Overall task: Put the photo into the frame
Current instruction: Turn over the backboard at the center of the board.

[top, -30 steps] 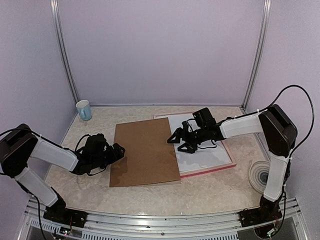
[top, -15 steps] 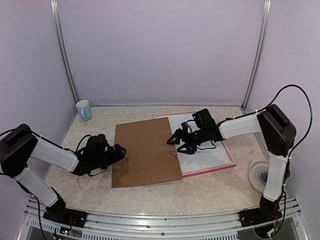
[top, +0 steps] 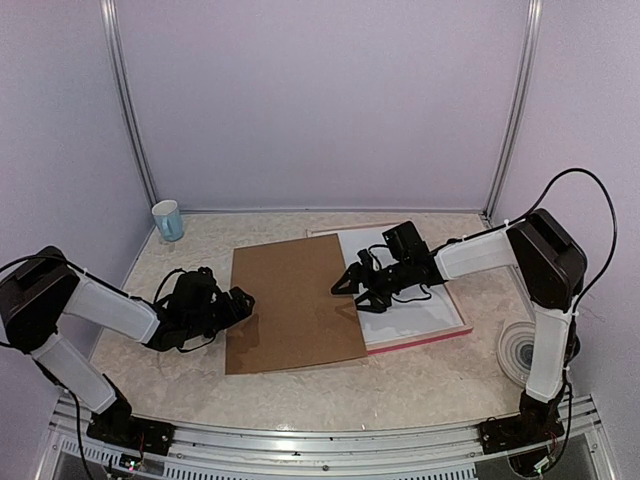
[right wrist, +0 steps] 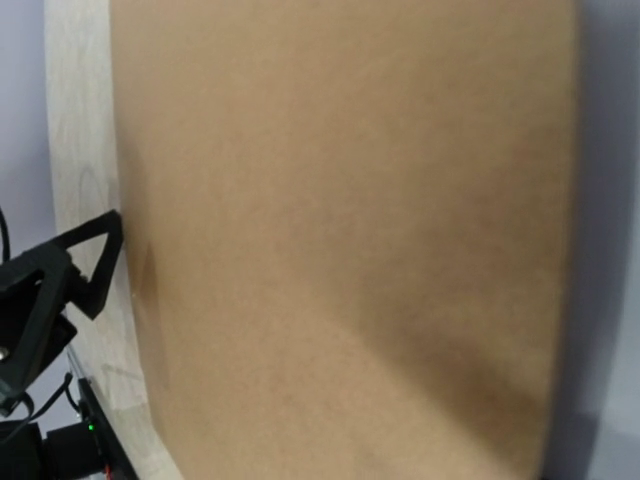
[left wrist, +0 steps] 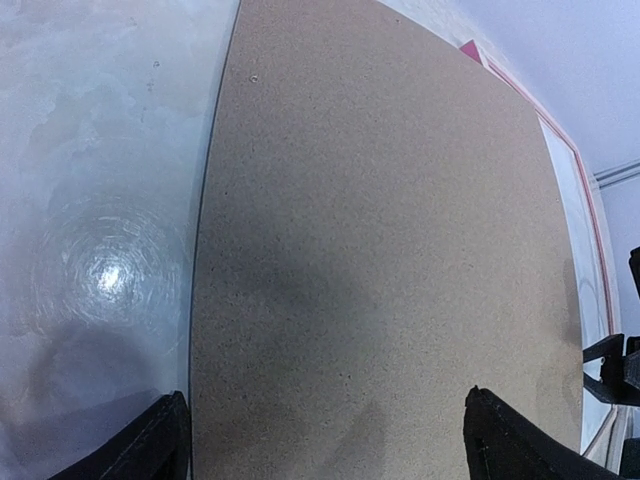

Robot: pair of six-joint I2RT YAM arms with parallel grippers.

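The pink frame lies flat right of centre with a white sheet inside it; no printed landscape side of the photo shows, so I cannot tell whether that sheet is the photo. The brown backing board lies at centre, its right edge overlapping the frame. My left gripper is open at the board's left edge; in the left wrist view its fingers straddle the board. My right gripper sits at the board's right edge with its jaws spread. The board fills the right wrist view, hiding the fingers.
A blue and white cup stands at the back left corner. A round pale roll lies near the right arm's base. The frame's pink rail runs along the board's far side in the left wrist view.
The board has slid a little to the right, further over the frame. My left gripper has followed it rightwards, and my right gripper has shifted slightly left.
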